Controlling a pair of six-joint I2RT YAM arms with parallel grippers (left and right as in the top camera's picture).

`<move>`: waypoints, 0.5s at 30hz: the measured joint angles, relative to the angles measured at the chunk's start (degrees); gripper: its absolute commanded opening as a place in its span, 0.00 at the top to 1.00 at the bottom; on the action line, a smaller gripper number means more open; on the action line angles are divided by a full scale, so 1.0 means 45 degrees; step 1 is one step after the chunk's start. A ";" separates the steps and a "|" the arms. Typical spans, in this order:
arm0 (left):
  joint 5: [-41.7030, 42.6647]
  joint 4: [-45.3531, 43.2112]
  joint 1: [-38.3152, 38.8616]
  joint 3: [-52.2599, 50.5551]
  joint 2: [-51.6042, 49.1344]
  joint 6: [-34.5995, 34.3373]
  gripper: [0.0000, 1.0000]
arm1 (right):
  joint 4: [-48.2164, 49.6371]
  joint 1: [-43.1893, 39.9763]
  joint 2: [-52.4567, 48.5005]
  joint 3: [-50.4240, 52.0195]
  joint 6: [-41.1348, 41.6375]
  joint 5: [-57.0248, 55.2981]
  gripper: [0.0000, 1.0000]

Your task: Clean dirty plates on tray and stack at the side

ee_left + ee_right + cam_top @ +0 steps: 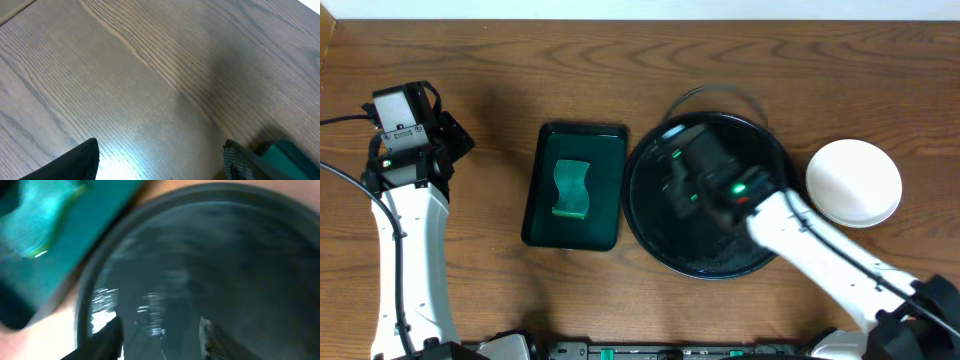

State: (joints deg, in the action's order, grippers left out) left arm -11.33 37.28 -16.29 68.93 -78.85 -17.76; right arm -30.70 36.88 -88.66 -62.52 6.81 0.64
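Though partly hidden, glossy black tray (pixel 665 245) under spread right fingers (pixel 107 340); left fingers (pixel 75 162) wide apart; white plate (pixel 853 182) beside.

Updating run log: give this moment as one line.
left tool open over table | right tool open, empty, above round black tray | white plate beside it | sponge in rectangular tray

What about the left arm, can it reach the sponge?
Probably yes. The left gripper is open and empty, only bare table lies between it and the sponge, and the right arm is over the black tray.
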 measured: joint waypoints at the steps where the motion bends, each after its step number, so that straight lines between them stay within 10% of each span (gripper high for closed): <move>1: 0.0000 0.0000 0.0000 0.0000 0.0000 0.0000 0.21 | 0.0000 -0.0432 0.0019 0.0000 -0.0005 -0.0010 0.43; 8: 0.0000 0.0005 0.0000 0.0000 0.0000 0.0000 0.21 | -0.0034 -0.3458 0.0029 0.0000 0.0068 -0.0306 0.30; 9: 0.0000 0.0005 0.0000 0.0000 0.0000 0.0000 0.21 | -0.0039 -0.3779 0.0029 0.0000 0.0078 -0.0345 0.01; 15: 0.0000 0.0005 0.0000 0.0000 0.0000 0.0000 0.21 | -0.0068 -0.4988 0.0029 0.0000 0.0073 -0.0476 0.01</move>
State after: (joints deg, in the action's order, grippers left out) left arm -11.33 37.30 -16.29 68.93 -78.85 -17.76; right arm -31.00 14.44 -88.53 -62.52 7.14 -1.50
